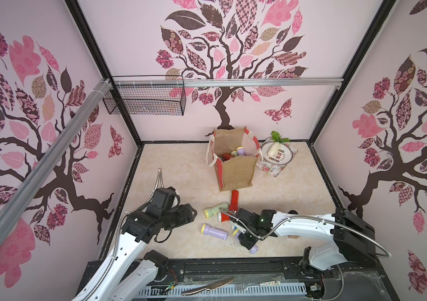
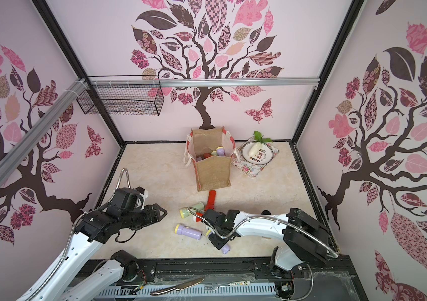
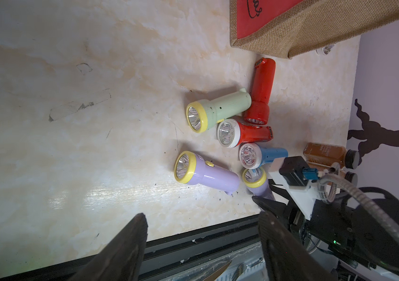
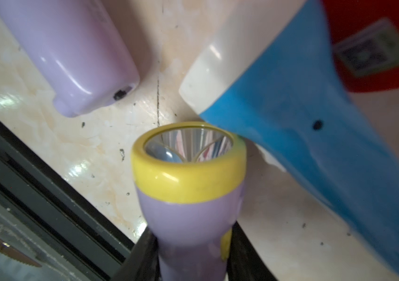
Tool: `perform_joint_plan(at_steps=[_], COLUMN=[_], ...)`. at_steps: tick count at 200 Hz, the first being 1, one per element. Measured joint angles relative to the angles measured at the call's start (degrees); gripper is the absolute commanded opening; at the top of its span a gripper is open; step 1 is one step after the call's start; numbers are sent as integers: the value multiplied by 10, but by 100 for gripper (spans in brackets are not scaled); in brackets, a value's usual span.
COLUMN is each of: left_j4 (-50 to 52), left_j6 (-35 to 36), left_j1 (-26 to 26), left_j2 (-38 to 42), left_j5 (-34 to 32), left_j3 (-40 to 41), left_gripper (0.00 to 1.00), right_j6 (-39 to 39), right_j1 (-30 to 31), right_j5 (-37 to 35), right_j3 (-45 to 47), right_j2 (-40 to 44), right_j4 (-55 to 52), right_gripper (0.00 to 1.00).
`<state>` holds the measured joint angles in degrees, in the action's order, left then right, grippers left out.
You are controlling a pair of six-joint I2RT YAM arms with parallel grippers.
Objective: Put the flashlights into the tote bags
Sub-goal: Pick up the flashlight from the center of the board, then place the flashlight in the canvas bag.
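Bright, even light is falling from above in both top views, and wide-angle stretch is splaying the walls toward the edges. In the left wrist view, glare is streaking the table and the flashlights are casting soft shadows. In the right wrist view, the near blue flashlight is blurring, while the ringed lilac flashlight is catching small highlights.

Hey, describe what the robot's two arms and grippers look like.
The left arm and right arm both have white links and boxy black joints. A ribbed silver hose runs along each. The left gripper and right gripper have black tapered fingers. A green light glows near the right wrist.
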<state>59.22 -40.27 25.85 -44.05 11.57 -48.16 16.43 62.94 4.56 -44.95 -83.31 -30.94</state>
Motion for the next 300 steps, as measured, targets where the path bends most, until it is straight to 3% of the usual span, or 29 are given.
perform_joint_plan(at_steps=[44, 87, 142, 232, 300], left_j4=[-5, -13, -40, -124, -144], left_j6=[7, 17, 38, 99, 119], left_j1=[0, 0, 0, 0, 0], left_j2=[-2, -19, -27, -29, -88], left_j5=[-8, -10, -2, 44, 66], left_j3=[-1, -3, -29, -97, -176], left_gripper=[74, 74, 77, 86, 87], right_j6=[1, 5, 9, -27, -65], right_j1=[0, 0, -4, -106, -174], right_j5=[1, -18, -71, -91, -57], right_j3=[-5, -45, -142, -395, -545], right_j2=[92, 123, 131, 14, -111], right_j4=[12, 17, 18, -19, -16], right_gripper=[8, 0, 0, 0, 0])
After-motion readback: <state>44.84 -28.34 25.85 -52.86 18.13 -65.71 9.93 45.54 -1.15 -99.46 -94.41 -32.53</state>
